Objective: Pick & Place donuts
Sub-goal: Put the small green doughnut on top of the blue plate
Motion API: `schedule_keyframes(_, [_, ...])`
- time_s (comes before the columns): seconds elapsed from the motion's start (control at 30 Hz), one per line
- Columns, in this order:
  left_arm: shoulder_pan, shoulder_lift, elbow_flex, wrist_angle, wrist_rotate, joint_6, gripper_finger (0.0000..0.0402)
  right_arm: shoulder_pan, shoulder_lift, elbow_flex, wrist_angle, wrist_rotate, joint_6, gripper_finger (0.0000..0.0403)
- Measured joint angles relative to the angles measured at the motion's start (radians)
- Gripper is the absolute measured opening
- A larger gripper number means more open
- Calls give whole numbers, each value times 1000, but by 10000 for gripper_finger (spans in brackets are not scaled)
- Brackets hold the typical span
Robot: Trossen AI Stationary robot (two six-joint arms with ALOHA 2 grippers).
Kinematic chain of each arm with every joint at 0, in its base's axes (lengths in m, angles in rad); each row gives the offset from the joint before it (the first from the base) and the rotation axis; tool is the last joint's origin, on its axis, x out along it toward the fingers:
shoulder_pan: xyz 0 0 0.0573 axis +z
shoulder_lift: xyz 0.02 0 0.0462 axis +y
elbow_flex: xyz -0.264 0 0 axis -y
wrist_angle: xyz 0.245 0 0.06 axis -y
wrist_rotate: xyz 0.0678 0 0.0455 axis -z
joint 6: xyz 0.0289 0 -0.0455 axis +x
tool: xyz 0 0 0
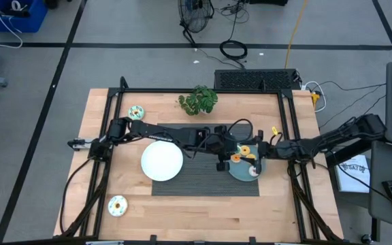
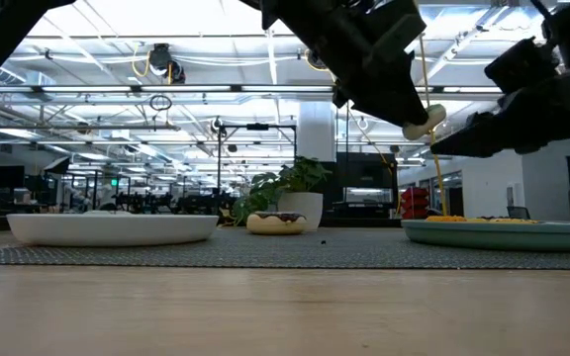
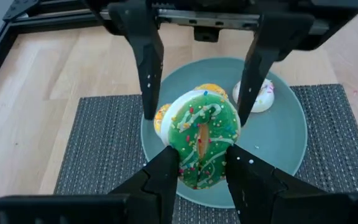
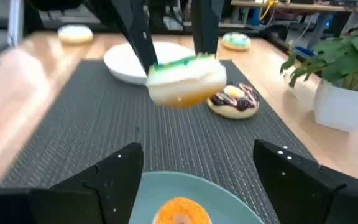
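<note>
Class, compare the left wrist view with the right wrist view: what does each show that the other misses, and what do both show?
Only the left wrist view shows the white-iced donut on the teal plate. Only the right wrist view shows the white plate, the chocolate-iced donut on the mat, the plant and two far donuts. Both show the green donut in the left gripper and an orange donut.

readable text: none | high view: paper sheet (image 1: 353,165) just right of the tabletop (image 1: 101,156) carries dark print, too small to read | low view: no legible signs in the room behind | wrist views: no labels or numbers legible
</note>
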Motion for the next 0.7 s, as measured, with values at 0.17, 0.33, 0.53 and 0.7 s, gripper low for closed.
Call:
schedule_keyframes(0.17, [0, 0, 0, -3, 0, -2, 131, 0, 71, 24, 98, 0, -67, 282])
schedule_keyframes(0.33, [0, 0, 0, -19, -3, -3, 132, 0, 91, 24, 164, 3, -97, 279])
schedule_keyframes(0.53, [0, 0, 0, -33, -2, -21, 131, 0, 92, 24, 167, 4, -100, 279])
schedule_keyframes(0.7, [0, 0, 0, -28, -2, -23, 131, 0, 118, 25, 201, 5, -97, 279])
